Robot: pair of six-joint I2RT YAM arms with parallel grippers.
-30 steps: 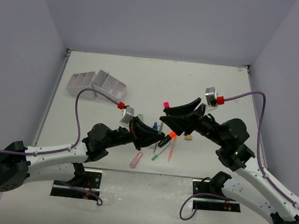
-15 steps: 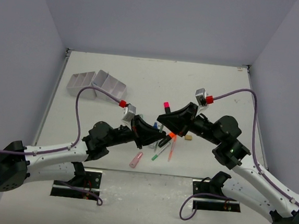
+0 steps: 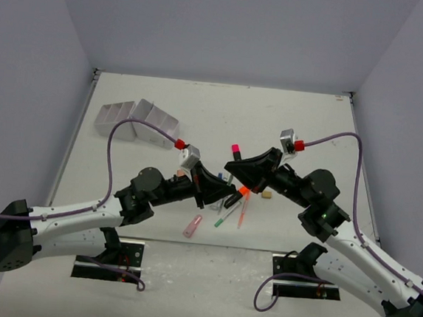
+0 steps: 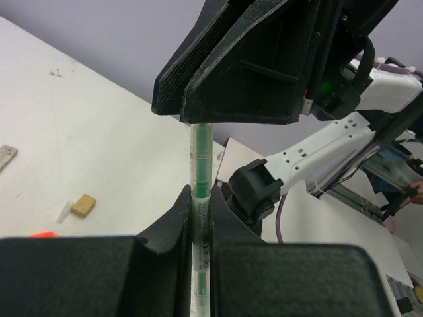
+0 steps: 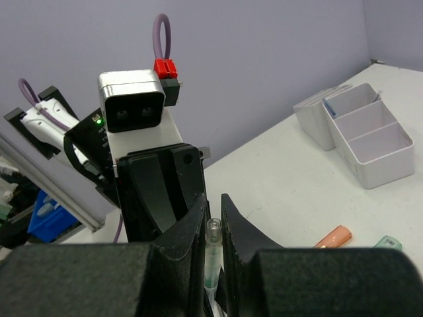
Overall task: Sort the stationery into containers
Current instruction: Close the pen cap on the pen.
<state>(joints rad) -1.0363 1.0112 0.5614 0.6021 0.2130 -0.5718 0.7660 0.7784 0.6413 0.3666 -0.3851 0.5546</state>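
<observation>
Judging from above, how far along is the sorting?

— Early, I'd say. The white organiser sits at the far left of the bench. Most of the stationery lies loose near the middle, well apart from it: a pink highlighter, an orange marker, a tan eraser, a pink-capped marker.

— And the arms?

— Both are on one green pen, held up off the bench over that pile. The left fingers are clamped on its lower part. The right fingers are closed around its upper end, and the two sets meet nearly tip to tip. It looks like a handover, or a cap being pulled; I can't say which.

— Anything in the compartments already?

— The wider ones that show from the right wrist look bare, except for something blue, likely a pen, in the far one. The narrower ones beside them are seen only edge-on, and from above they are all too small to read. So only one thing is visibly sorted, and the whole pile plus this pen is left to do.

— What else is hidden?

— From above, the two arms cover the pen itself and part of the pile, so the count of items is uncertain. Something blue shows between the arms there; it may be part of a pen or marker. The pen's lower end is cut off by the left wrist frame.
</observation>
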